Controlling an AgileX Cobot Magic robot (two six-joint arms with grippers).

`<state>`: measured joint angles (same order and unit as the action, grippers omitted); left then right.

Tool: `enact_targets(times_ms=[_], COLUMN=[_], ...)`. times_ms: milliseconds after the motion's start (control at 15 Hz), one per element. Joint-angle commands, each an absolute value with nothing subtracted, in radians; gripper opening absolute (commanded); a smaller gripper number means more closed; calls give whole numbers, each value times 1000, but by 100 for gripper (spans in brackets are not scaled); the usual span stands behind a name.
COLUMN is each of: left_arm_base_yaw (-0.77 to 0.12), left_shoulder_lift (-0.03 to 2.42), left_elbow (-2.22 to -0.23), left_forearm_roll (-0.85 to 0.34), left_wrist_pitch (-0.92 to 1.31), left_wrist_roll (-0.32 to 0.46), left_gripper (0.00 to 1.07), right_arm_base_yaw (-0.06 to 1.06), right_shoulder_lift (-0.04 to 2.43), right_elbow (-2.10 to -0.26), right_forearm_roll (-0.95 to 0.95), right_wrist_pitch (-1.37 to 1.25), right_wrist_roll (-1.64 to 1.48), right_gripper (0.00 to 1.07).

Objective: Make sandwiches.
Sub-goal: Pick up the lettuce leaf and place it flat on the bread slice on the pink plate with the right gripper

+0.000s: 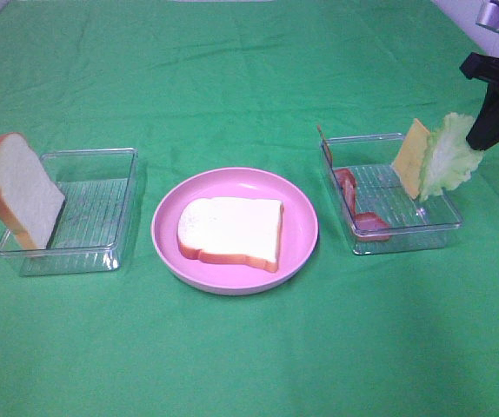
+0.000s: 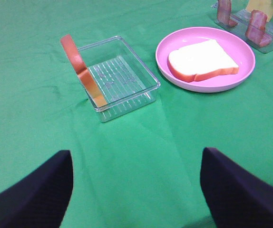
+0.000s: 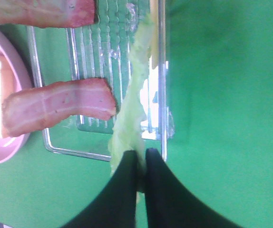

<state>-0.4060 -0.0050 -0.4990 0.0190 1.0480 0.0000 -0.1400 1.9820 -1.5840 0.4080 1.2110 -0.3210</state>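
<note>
High downward view, close wrist views, pink plate (image 1: 297,213) shared

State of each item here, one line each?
Plated bread slice: lying flat on pink plate.
Other bread slice: standing upright at left tray end.
Lettuce leaf: upright, pinched by right gripper.
Cheese square: propped upright in right tray.
Bacon strips: in right tray.
Left gripper: open, empty.
</note>
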Motion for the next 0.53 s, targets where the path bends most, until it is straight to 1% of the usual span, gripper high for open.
enact_targets(times_ms=[67, 267, 333, 533], left_arm_base_yaw=[-411, -411, -411, -411], left_shoulder_lift=[-26, -26, -26, -26], left_elbow=[-498, -498, -498, -498], left_forearm_roll=[24, 26, 26, 26], left_wrist_pitch=[1044, 1044, 1044, 1044], left_wrist_roll=[0, 0, 0, 0], left_gripper=[71, 71, 71, 71], right_arm_base_yaw=[-138, -102, -72, 88], right_shoulder_lift=[1959, 1930, 1916, 1893], right_elbow=[-1587, -1587, -1587, -1587], right_forearm_roll=[478, 513, 513, 517], right_wrist_pitch=[1287, 1290, 1290, 1262], right_wrist_roll=[-330, -339, -340, -330], right_gripper=[0, 0, 0, 0])
